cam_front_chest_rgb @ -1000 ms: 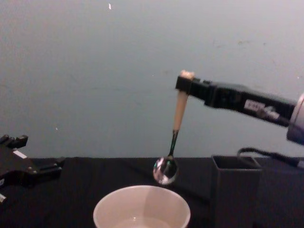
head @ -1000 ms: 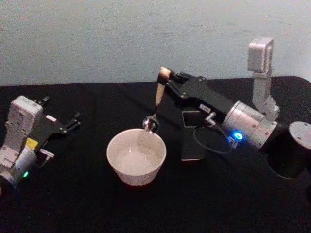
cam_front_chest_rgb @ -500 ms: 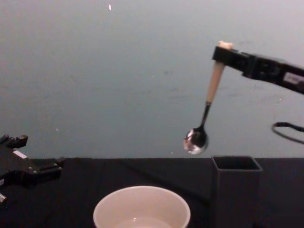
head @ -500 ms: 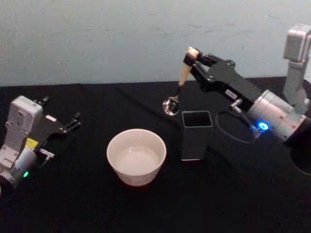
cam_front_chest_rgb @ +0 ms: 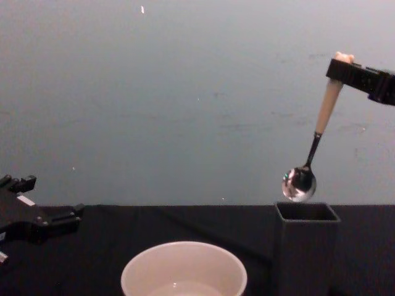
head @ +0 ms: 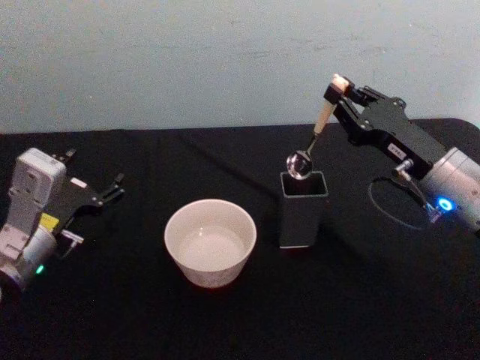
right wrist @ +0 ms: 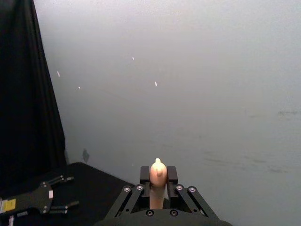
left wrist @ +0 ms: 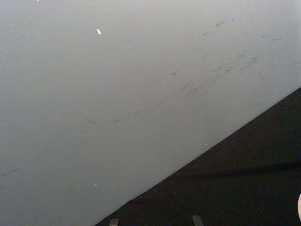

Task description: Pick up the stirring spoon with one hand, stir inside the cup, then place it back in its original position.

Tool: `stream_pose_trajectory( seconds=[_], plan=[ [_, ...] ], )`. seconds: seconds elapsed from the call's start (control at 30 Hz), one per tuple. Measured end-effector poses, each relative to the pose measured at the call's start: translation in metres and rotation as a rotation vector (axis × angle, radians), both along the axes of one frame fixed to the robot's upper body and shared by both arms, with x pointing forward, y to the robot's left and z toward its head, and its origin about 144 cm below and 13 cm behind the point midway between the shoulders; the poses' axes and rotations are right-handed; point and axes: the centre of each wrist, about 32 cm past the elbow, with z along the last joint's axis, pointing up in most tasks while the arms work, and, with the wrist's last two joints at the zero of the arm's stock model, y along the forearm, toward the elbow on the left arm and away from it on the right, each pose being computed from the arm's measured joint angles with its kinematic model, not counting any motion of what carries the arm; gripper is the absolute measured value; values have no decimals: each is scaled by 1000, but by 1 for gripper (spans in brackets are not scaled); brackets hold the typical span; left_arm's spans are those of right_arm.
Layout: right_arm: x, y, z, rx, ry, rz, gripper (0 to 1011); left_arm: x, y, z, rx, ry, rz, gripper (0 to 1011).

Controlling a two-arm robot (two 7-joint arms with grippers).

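My right gripper (head: 337, 94) is shut on the top of the stirring spoon (head: 322, 120), whose peach handle hangs down to a silvery bowl end (cam_front_chest_rgb: 299, 182). The spoon's bowl hovers just above the mouth of the dark grey square holder (head: 303, 210), the original position, also seen in the chest view (cam_front_chest_rgb: 307, 246). The bear head top of the spoon (right wrist: 158, 175) sticks up between the right gripper's (right wrist: 158, 183) jaws. The cream cup (head: 211, 241) stands to the left of the holder, seen low in the chest view (cam_front_chest_rgb: 184, 274). My left gripper (head: 112, 187) rests open at the far left of the table.
A black cloth covers the table (head: 135, 315). A pale wall rises behind it. A black cable (head: 397, 210) hangs in a loop from the right arm. The left gripper (cam_front_chest_rgb: 37, 219) sits at the chest view's left edge.
The right gripper has carried the spoon rightward from above the cup to just above the holder's mouth. The left arm has not moved.
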Motion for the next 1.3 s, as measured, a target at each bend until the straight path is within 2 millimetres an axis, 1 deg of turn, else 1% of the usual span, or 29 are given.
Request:
stream_pose_trajectory(
  seconds=[0.13, 0.3, 0.87, 1.3],
  plan=[
    [-3, -3, -4, -13, 14, -3, 212, 0, 0, 0, 0, 0, 0, 1001],
    [-4, -2, -11, -29, 41, 3, 211, 0, 0, 0, 0, 0, 0, 1001],
    [-1, 8, -45, -75, 171, 31, 212, 0, 0, 0, 0, 0, 0, 1001],
    [1, 8, -57, -87, 218, 23, 212, 0, 0, 0, 0, 0, 0, 1001]
  ],
)
